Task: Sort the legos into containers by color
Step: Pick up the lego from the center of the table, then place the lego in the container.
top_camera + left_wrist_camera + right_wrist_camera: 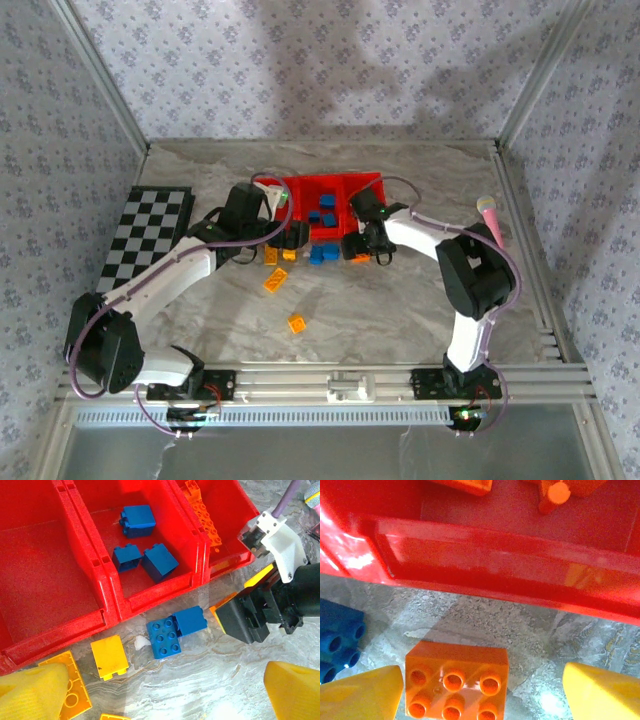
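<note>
The red containers [352, 186] stand at mid-table; the middle bin [150, 587] holds three blue legos [159, 562] and the right bin [227, 510] holds orange ones [204, 520]. Two blue legos [175, 630] lie touching on the table just in front of the bins, with yellow-orange legos [109, 656] to their left. My left gripper [160, 695] hangs open above the front edge of the bins near the blue pair. My right gripper [480, 695] is open and low over the table, an orange lego [455, 682] between its fingers; the brick sits against the left finger [362, 695], well apart from the right one.
A checkered board [150, 235] lies at the left, and a pink cylinder [490, 215] at the right edge. More yellow-orange legos [275, 282] lie scattered nearer the arms. The bin's front wall [495, 565] rises just beyond the orange lego. The two grippers are close together.
</note>
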